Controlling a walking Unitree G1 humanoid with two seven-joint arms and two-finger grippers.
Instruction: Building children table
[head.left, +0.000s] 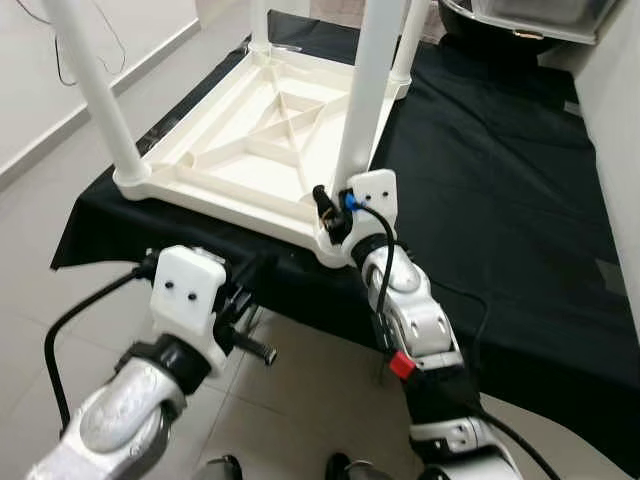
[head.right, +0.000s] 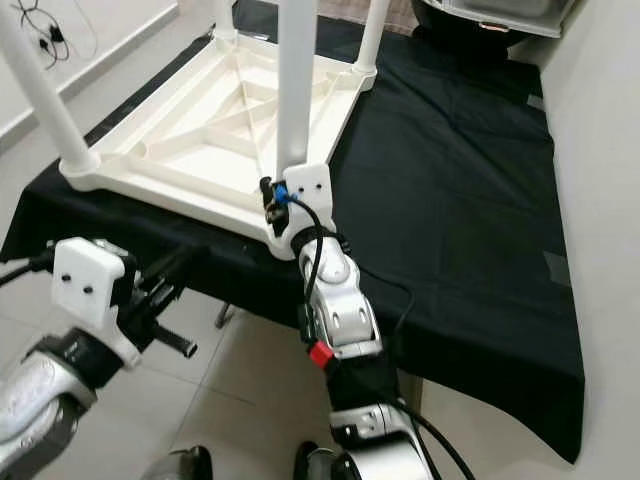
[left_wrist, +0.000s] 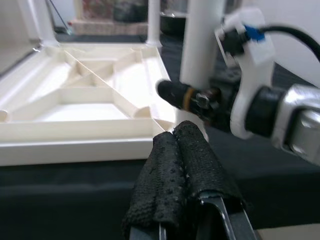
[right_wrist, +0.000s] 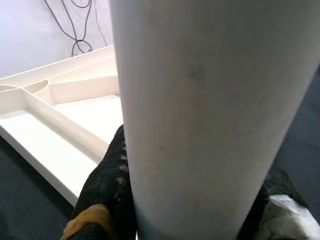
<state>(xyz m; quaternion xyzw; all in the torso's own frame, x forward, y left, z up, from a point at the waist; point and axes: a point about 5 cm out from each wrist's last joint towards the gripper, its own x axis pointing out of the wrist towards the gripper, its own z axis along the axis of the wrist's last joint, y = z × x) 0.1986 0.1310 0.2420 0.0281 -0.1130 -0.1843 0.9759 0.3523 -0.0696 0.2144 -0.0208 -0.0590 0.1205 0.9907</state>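
Right tool (head.left: 335, 222) grips white leg (head.left: 370, 90) — tabletop (head.left: 240, 150) upturned.

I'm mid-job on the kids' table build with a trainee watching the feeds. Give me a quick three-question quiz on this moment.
1. True or false: the white tabletop lies upside down on the black cloth.
2. How many legs stand upright in the tabletop's corners?
3. The right gripper is: A) hanging idle, B) closed around the near corner leg close to its base, C) lifting the cloth.

Key
1. True: its ribbed underside faces up.
2. Four.
3. B. The right wrist view shows black fingers either side of the leg. The left gripper, fingers together, hovers near the table edge holding nothing.
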